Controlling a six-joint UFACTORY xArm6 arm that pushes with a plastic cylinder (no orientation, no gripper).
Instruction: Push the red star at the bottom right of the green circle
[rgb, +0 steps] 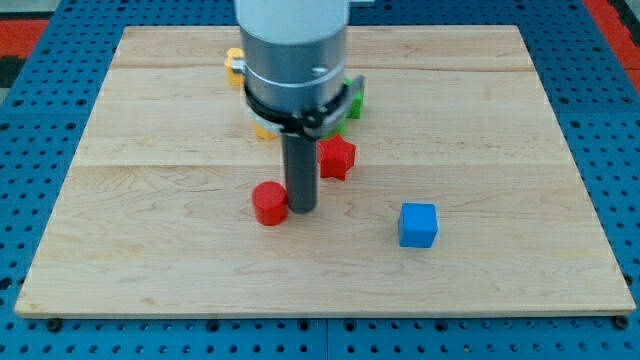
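My tip (302, 208) rests on the wooden board, touching the right side of a red round block (269, 203). The red star (337, 157) lies just to the upper right of the tip, close to the rod. A green block (354, 97) shows only as a sliver at the arm's right edge; its shape cannot be made out. The arm body hides most of the blocks behind it.
A blue cube (418, 224) sits to the right of the tip. A yellow block (233, 63) peeks out at the arm's left, and another yellow piece (262, 130) shows below it. The wooden board (150, 250) lies on a blue pegboard.
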